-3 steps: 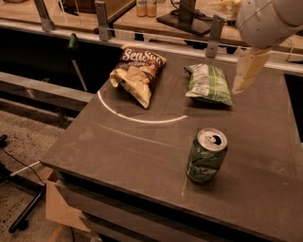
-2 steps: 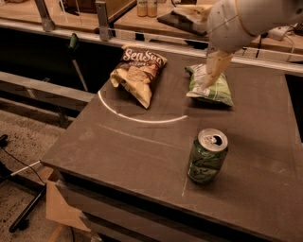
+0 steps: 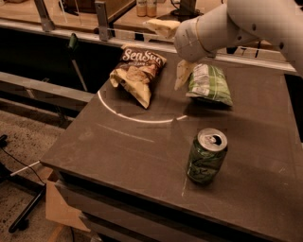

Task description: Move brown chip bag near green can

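The brown chip bag [image 3: 138, 72] lies crinkled at the far left of the dark table [image 3: 142, 156], with white script lettering on it. The green can [image 3: 206, 157] stands upright near the front right, silver top and pull-tab showing. My gripper [image 3: 165, 54] hangs above the table's far side, between the brown chip bag and the green and white chip bag, just right of the brown bag. Its pale fingers [image 3: 183, 73] are spread and hold nothing. The arm comes in from the upper right.
A green and white chip bag [image 3: 209, 83] lies at the far right, next to the lower finger. A white arc [image 3: 137, 118] is reflected on the tabletop. A railing and a shelf with bottles [image 3: 146, 7] stand behind. The floor drops away on the left.
The arm and gripper have swung left from the table's right side, past the green and white bag, towards the brown chip bag. The bags and can have not moved.
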You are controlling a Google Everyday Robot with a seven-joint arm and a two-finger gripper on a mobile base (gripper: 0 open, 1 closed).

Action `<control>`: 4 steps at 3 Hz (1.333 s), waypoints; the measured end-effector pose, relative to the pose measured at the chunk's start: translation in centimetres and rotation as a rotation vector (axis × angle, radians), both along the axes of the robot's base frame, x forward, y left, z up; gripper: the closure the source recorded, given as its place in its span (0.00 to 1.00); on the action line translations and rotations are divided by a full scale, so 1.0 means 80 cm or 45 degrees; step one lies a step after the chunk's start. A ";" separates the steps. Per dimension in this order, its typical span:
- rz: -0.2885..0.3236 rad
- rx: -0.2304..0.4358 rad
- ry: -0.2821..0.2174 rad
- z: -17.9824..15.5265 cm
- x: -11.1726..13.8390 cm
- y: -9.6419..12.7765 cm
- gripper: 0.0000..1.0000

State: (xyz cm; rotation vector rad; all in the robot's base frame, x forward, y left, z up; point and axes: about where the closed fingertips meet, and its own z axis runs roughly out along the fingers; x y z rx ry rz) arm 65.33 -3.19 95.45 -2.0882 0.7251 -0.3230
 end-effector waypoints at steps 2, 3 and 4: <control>0.005 -0.125 0.049 -0.060 0.043 0.049 0.00; 0.019 -0.188 0.086 -0.080 0.045 0.072 0.16; 0.047 -0.271 0.105 -0.089 0.040 0.084 0.41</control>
